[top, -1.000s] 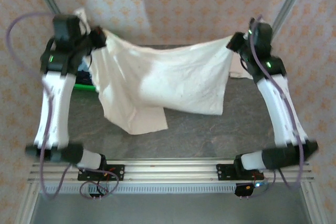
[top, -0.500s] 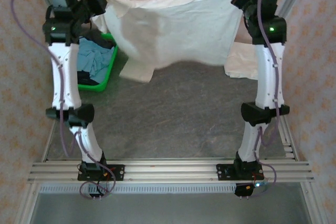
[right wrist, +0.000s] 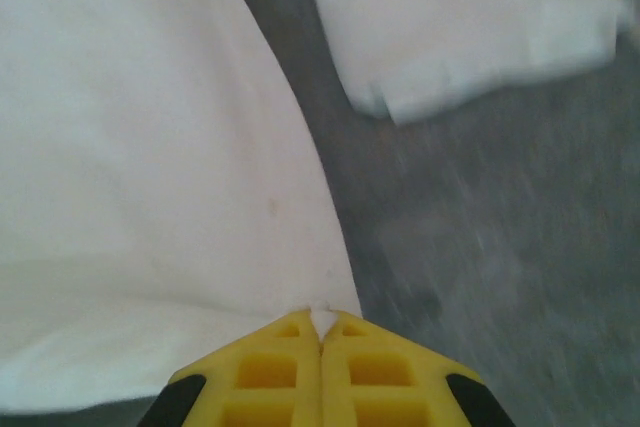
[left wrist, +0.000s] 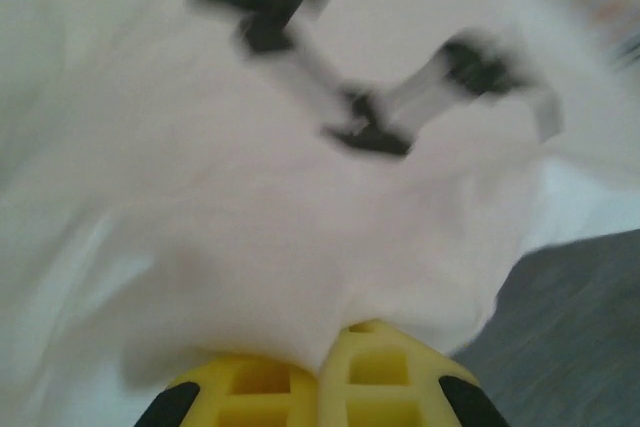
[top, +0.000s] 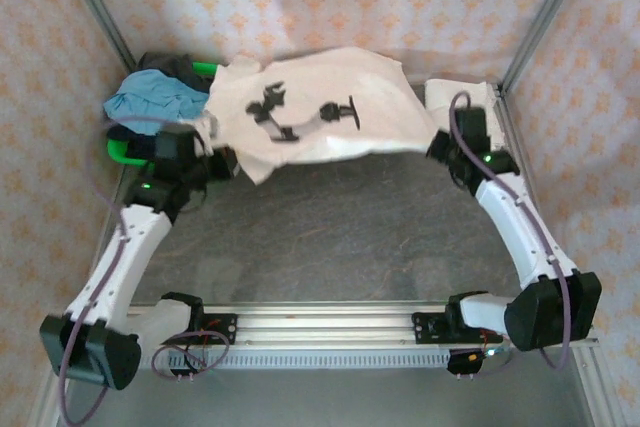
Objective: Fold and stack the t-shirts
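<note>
the printed t-shirt (top: pixel 375 127) swung graphic-up in the air over the far part of the table (top: pixel 330 237), its near corners pinched in the closed fingers of the left gripper (left wrist: pixel 322 345) and right gripper (right wrist: pixel 320 325). a folded t-shirt (right wrist: pixel 470 27) sat just beyond on the right. to lay it well, both arms probably needed to draw the near edge back evenly, cloth taut, so no wrinkles set before folding.

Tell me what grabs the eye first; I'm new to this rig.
A cream t-shirt with a black robot-arm print stretches across the far side, its near corners pinched by the left gripper and the right gripper. At far left a green bin holds a blue garment; a second cream shirt lies far right.
</note>
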Robot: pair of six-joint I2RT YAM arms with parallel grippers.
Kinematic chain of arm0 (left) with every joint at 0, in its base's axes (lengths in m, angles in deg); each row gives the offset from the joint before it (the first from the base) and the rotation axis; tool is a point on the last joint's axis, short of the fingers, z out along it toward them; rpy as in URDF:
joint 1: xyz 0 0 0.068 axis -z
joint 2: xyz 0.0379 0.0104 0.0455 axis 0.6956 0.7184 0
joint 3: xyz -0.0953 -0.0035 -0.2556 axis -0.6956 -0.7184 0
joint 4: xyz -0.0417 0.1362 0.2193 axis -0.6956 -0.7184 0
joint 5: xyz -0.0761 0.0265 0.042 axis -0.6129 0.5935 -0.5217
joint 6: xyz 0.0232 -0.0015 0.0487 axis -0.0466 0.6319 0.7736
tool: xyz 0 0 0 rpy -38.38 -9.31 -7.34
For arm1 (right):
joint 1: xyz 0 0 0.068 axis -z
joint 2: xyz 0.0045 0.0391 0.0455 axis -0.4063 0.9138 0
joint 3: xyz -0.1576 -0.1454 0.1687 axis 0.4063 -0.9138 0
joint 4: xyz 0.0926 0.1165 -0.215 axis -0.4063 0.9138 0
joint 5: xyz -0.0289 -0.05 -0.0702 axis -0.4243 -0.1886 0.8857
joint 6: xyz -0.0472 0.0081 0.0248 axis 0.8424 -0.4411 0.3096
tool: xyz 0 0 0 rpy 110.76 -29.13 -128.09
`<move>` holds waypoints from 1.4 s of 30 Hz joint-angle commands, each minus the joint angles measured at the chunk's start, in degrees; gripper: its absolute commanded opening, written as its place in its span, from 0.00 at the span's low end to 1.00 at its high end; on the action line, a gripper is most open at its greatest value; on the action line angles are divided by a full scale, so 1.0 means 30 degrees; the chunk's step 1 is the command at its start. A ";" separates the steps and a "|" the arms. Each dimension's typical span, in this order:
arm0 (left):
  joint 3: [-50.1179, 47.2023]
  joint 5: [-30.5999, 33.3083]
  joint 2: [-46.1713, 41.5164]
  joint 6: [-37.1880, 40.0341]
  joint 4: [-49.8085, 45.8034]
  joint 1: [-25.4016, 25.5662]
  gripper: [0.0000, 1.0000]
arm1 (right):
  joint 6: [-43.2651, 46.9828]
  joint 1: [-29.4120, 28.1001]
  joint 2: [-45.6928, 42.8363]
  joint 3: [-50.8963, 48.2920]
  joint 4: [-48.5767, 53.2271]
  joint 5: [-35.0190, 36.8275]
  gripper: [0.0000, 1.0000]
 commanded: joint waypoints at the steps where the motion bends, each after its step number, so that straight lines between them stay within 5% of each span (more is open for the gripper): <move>1: -0.2256 0.2123 -0.1514 -0.1109 -0.1750 0.0099 0.00 | -0.1815 0.0098 -0.2055 -0.2948 -0.0185 0.1260 0.00; 4: -0.3264 0.3024 -0.2377 -0.1767 -0.2415 0.0096 0.07 | -0.2868 0.0085 -0.2589 -0.5095 -0.0013 0.2184 0.05; 8: -0.2920 0.3878 -0.2371 -0.1960 -0.3492 0.0074 0.55 | -0.3087 0.0098 -0.2298 -0.4644 0.2083 0.3048 0.27; 13: -0.1722 0.3349 -0.2151 -0.1728 -0.3516 0.0080 0.55 | -0.2284 0.0098 -0.3223 -0.3532 0.2175 0.3231 0.44; 17: -0.0329 0.2668 -0.0197 -0.1746 -0.2014 0.0757 0.55 | -0.1788 0.0083 -0.1931 -0.2449 -0.0666 0.0576 0.52; 22: 0.2532 0.0980 0.5281 -0.1357 0.0025 0.1856 0.55 | -0.0833 0.0099 0.4951 0.2019 -0.2237 -0.0600 0.49; 28: 0.6260 0.2816 1.0949 -0.0733 -0.0564 0.1799 0.55 | 0.1197 0.0154 1.5118 1.2566 0.2542 0.5976 0.48; 32: 0.7424 0.3073 1.3263 -0.0686 -0.0505 0.1390 0.55 | 0.1899 0.1004 2.0088 1.9037 0.5332 0.6561 0.51; 38: 0.7688 0.2648 1.5324 -0.0850 -0.0046 0.0607 0.53 | 0.2308 0.2454 2.4435 2.4135 0.8087 0.4885 0.51; 42: 0.7216 0.2338 1.5696 -0.1070 0.0484 -0.0031 0.53 | 0.2353 0.3242 2.5324 2.4492 0.8331 0.3945 0.50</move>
